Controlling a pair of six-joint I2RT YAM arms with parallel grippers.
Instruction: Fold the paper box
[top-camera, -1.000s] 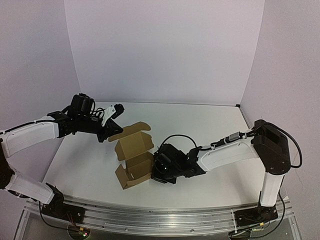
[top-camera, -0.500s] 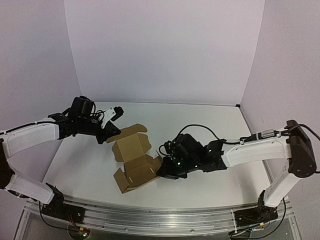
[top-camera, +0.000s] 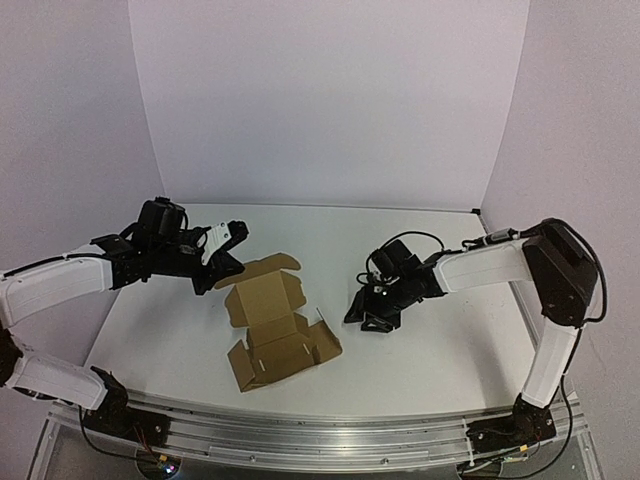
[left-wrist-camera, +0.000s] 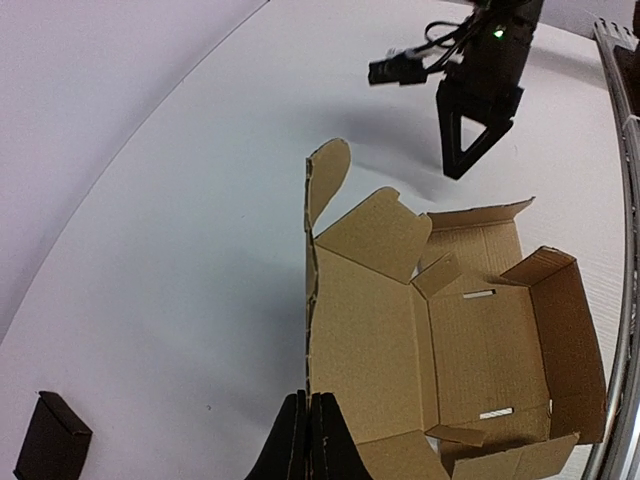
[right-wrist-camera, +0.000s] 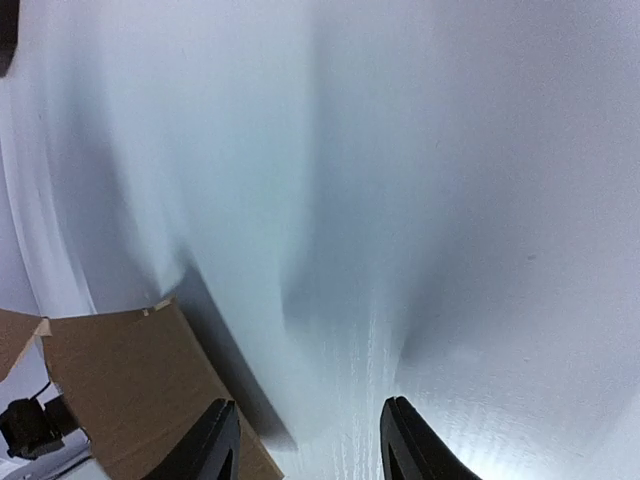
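The paper box (top-camera: 275, 322) is a brown cardboard sheet, partly folded, lying left of the table's middle with its walls and flaps splayed open. In the left wrist view the paper box (left-wrist-camera: 480, 330) shows its inside with two slots. My left gripper (top-camera: 226, 268) is shut on the back-left edge of its lid panel; the left gripper (left-wrist-camera: 308, 398) has the cardboard edge running between its fingertips. My right gripper (top-camera: 368, 320) stands open, a short way to the right of the box and apart from it. Nothing lies between the jaws of the right gripper (right-wrist-camera: 308, 445); a cardboard corner (right-wrist-camera: 120, 390) shows at lower left.
A small black rectangular object (left-wrist-camera: 50, 450) lies on the white table (top-camera: 430, 250) left of the box, under my left arm. White walls close in the table at the back and sides. A metal rail (top-camera: 300, 430) runs along the near edge.
My right gripper has opened, let go of the box's right side and drawn away to the right. The box's right wall has dropped outward. The left gripper has barely moved.
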